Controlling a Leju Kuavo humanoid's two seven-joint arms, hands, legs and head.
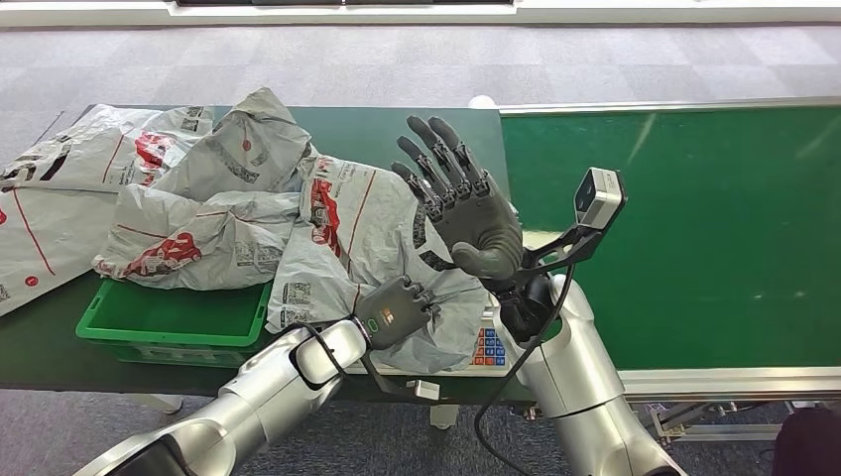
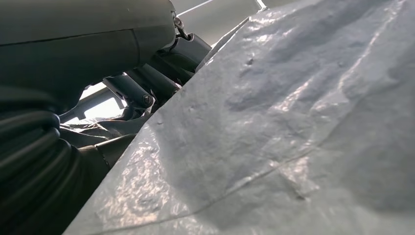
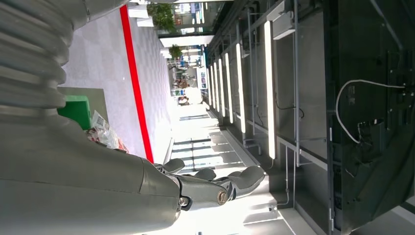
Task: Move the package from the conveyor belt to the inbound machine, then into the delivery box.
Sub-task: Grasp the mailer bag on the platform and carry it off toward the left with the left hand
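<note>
We see the green conveyor belt (image 1: 684, 228) bare on the right, open room for a robot hand. Left of it, crumpled grey packages (image 1: 248, 198) pile across the desk (image 1: 40, 327) and spill over the green bin (image 1: 169, 322), covering most of its opening. One package (image 1: 367, 238) lies over the machine with the coloured keypad (image 1: 488, 347). The right robot hand (image 1: 461, 203) stands raised with fingers spread above that package; the left robot hand (image 1: 395, 309) rests against its near edge.
</note>
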